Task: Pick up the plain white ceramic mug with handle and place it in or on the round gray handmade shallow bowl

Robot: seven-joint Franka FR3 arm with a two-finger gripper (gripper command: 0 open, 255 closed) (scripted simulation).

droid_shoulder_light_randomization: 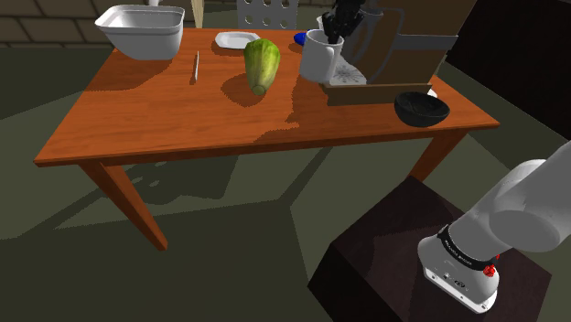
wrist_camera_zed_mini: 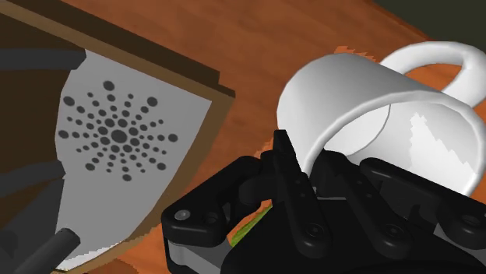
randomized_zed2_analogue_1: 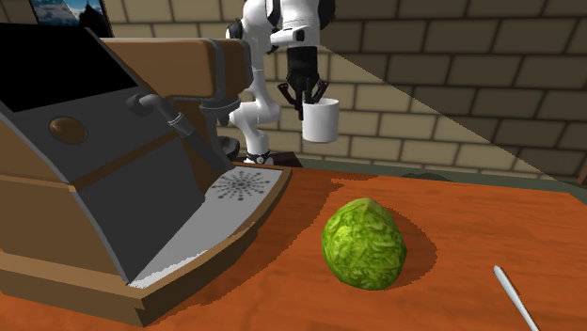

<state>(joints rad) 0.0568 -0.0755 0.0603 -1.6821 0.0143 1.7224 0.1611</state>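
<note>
Shoulder view: dark bowl (droid_shoulder_light_randomization: 422,108) by coffee machine (droid_shoulder_light_randomization: 419,57); wrist view: fingers (wrist_camera_zed_mini: 285,159) clamp mug (wrist_camera_zed_mini: 366,117) rim.

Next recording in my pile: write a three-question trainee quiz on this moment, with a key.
1. True or false: the claw is shut on the mug.
2. Relative to the table, the mug is: A) standing on it; B) held above it; C) lying on its side on it.
3. Fill in: in the shoulder view, the dark bowl sits to the mug's ___ (left or right).

Key: 1 true; 2 B; 3 right.
</note>
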